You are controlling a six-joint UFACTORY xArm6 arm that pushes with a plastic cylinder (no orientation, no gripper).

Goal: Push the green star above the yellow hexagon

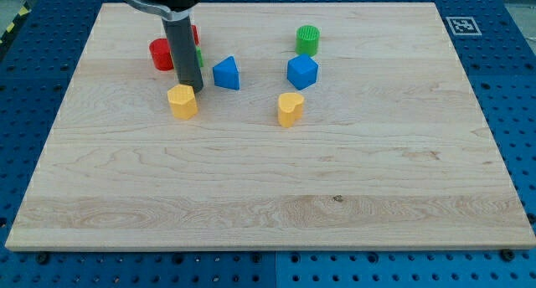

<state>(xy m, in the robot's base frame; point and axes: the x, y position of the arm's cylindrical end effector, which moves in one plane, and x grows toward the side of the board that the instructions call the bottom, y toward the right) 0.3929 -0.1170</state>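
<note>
Our tip (192, 89): we had it touching down just above the yellow hexagon (182, 101), near the worktop's top-left corner.
Pincer: we carried none, only a plain dark rod, so there was nothing to spread or press.
Green star (198, 57): almost wholly hidden behind our rod; only a green sliver showed at its right edge, above the yellow hexagon.
Red blocks (161, 54): one left of the rod, another peeking out at its right, shapes unclear.
Blue triangle (226, 74): right of our tip.
Blue cube (302, 71): mid-worktop, toward the top edge.
Green cylinder (307, 40): just above the blue cube.
Yellow heart (290, 109): below the blue cube.
Containers: the worktop (268, 204) alone carried the blocks.
</note>
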